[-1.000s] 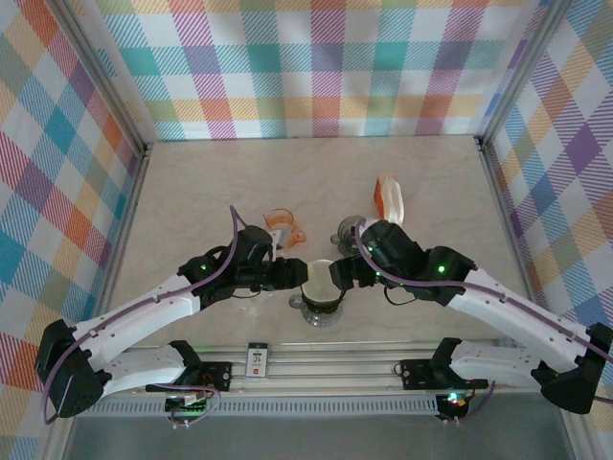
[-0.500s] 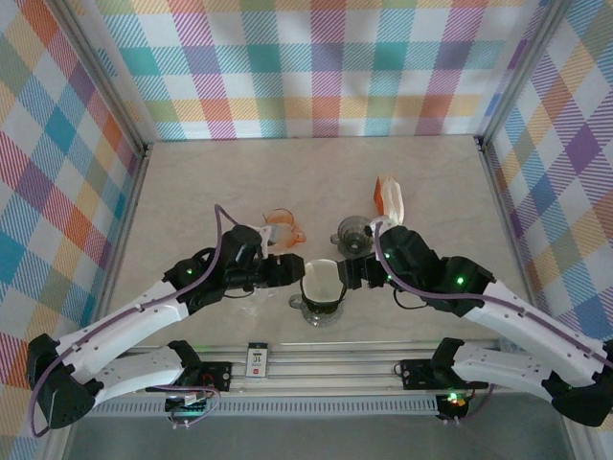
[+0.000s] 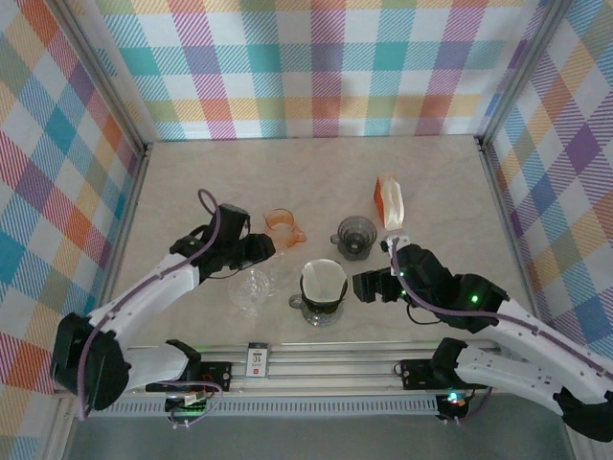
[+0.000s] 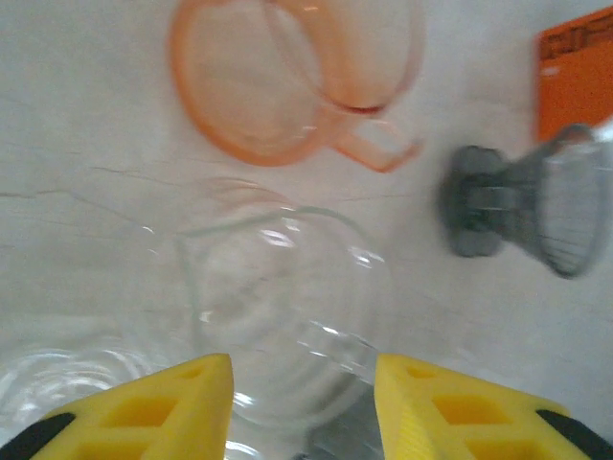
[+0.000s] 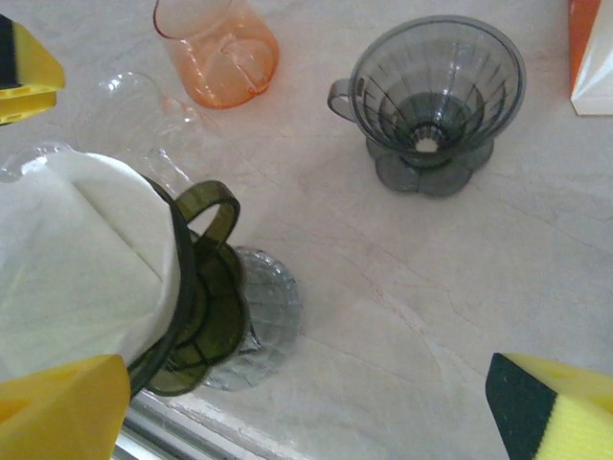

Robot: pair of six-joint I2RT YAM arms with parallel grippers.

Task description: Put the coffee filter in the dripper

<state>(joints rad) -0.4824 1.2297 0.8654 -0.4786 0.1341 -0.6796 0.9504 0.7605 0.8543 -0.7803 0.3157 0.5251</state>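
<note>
Top view, my left gripper (image 3: 266, 247): left of middle, just beside the orange dripper (image 3: 284, 224), holding nothing.
Top view, my right gripper (image 3: 362, 286): right of middle, jaws wide apart, near the green dripper (image 3: 321, 312) but not touching it.
Top view, paper filter (image 3: 323, 278): white, sits in the green dripper, bottom middle of pic.
Top view, other stuff: clear dripper (image 3: 249, 287) left of the green one; grey dripper (image 3: 355, 236) above it & a bit right; box (image 3: 389, 199) further up right; all on the table (image 3: 316, 172).
Left wrist, my fingers (image 4: 144, 412): yellow, bottom of pic, apart w/ a gap, nothing pinched. Clear dripper lies past them, orange one at top, grey one at right.
Right wrist, my fingers (image 5: 57, 402): yellow, in both bottom corners, very far apart, empty.
Right wrist, paper filter: left side, inside the green dripper. Grey dripper top right, standing up.
</note>
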